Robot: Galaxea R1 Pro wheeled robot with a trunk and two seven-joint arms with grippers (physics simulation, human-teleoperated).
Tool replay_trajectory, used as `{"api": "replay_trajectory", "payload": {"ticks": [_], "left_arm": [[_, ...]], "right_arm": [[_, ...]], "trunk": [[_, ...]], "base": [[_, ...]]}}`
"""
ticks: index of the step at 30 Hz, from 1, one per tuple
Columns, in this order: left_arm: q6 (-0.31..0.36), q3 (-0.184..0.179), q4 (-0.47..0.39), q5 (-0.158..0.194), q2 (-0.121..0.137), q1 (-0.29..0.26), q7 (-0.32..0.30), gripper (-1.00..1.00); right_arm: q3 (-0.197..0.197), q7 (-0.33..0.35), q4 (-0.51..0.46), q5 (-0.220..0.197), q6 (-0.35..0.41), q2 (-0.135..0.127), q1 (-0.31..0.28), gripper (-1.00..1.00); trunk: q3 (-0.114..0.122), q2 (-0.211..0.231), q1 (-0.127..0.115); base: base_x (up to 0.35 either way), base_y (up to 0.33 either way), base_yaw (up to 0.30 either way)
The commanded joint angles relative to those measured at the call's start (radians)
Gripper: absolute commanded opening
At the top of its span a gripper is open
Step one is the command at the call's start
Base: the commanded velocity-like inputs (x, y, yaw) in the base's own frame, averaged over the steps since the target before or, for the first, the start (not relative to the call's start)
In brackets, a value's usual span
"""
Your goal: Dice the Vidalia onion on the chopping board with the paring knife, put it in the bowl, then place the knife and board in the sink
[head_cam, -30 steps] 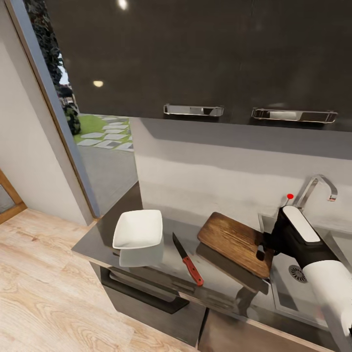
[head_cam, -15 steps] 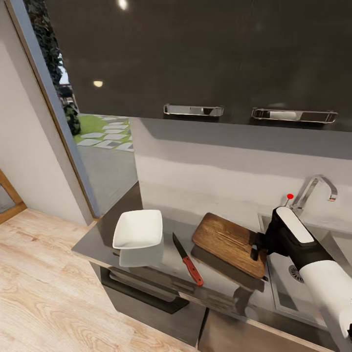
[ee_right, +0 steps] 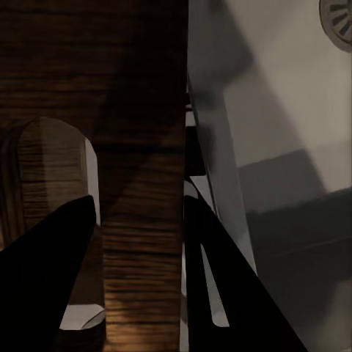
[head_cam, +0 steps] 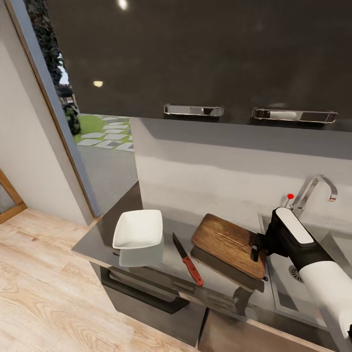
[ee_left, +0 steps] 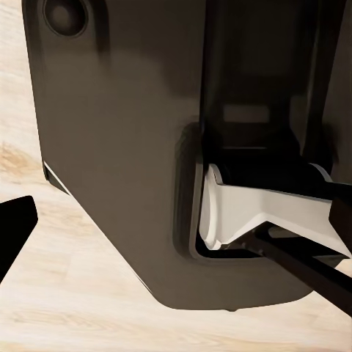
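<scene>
At the sink's point(head_cam: 313, 293) left rim, the right gripper point(head_cam: 255, 249) stays clamped on the chopping board point(head_cam: 229, 243), which has drifted leftward, tilted above the countertop point(head_cam: 161, 266), suggesting repositioning before dicing.

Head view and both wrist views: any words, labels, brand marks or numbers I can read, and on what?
None: no legible text in any view.
Chopping board: wood grain only.
Paring knife: plain blade and red handle.
Bowl: plain white.
Upper cabinets and sink tap: unmarked.
Right gripper: no marking visible.
</scene>
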Motion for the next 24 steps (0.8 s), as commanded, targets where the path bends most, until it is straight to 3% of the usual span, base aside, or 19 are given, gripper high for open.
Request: {"api": "replay_trajectory", "payload": {"ticks": [1, 11, 24], "left_arm": [[-0.002, 0.002, -0.001, 0.001, 0.0, 0.0, -0.001, 1.0], [-0.002, 0.002, -0.001, 0.001, 0.0, 0.0, -0.001, 1.0], [-0.002, 0.002, -0.001, 0.001, 0.0, 0.0, -0.001, 1.0]], "right_arm": [[0.003, -0.01, -0.001, -0.011, 0.01, -0.001, -0.001, -1.0], [0.003, -0.01, -0.001, -0.011, 0.01, -0.001, -0.001, -1.0], [0.003, -0.01, -0.001, -0.011, 0.01, -0.001, -0.001, -1.0]], "trunk": [[-0.002, -0.002, 0.001], [-0.002, -0.002, 0.001], [-0.002, -0.002, 0.001]], "base": [[0.0, 0.0, 0.068], [0.0, -0.001, 0.055], [0.0, -0.09, 0.001]]}}
